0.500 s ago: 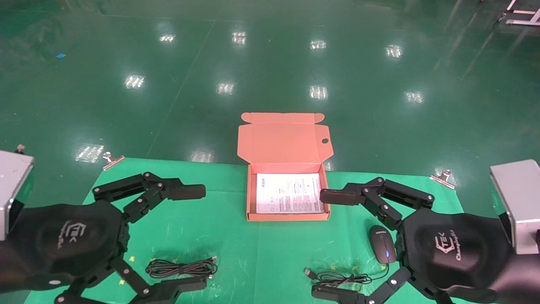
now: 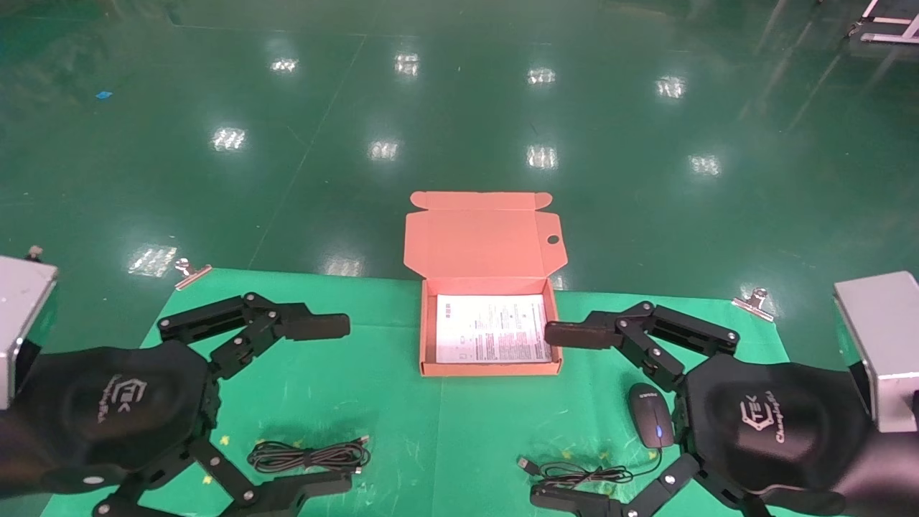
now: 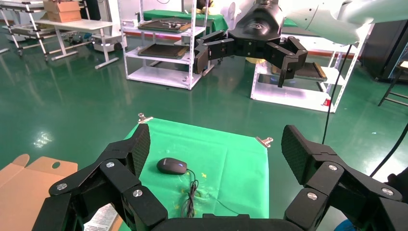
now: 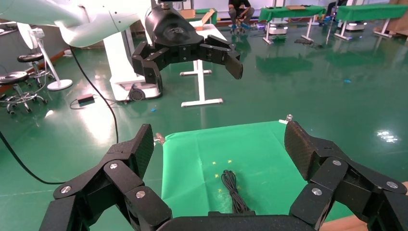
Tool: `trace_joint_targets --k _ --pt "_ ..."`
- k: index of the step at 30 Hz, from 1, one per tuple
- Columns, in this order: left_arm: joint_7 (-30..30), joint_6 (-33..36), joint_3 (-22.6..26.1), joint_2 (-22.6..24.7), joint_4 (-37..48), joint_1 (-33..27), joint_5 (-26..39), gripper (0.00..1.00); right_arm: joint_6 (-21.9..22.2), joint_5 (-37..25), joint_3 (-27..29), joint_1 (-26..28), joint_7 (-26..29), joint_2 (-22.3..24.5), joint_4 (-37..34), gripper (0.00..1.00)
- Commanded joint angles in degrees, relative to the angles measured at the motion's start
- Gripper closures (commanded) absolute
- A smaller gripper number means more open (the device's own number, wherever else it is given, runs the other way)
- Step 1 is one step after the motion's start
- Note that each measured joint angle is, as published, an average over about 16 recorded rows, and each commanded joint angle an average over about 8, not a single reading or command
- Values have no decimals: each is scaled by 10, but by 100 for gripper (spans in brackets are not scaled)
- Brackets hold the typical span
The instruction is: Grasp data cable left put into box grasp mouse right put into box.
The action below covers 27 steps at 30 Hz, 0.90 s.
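Note:
The data cable (image 2: 309, 454) lies bundled on the green cloth at the near left, well below my left gripper; it also shows in the right wrist view (image 4: 233, 190). My left gripper (image 2: 332, 406) is open and empty. The black mouse (image 2: 651, 424) with a blue light lies at the near right, its cord (image 2: 581, 474) coiled beside it; it also shows in the left wrist view (image 3: 172, 165). My right gripper (image 2: 553, 415) is open and empty, high above the table. The orange-pink box (image 2: 488, 369) stands open in the middle with a white sheet inside, lid (image 2: 484, 240) back.
The green cloth (image 2: 402, 345) is held by metal clips (image 2: 190, 273) at its far corners. Beyond it is green floor. Shelving racks (image 3: 163, 43) stand farther off in the left wrist view.

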Motion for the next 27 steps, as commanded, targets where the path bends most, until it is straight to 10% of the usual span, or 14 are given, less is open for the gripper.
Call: trace_joint_targets --k 1,13,27 --pt "0 0 0 0 0 0 0 0 0 0 0 0 0 0 0 0" --pt "-10 9 18 5 1 -14 26 0 2 -38 -5 14 -24 5 10 0" --pt "-76 53 195 55 20 -175 265 0 -17 -305 -81 116 -214 -16 41 0"
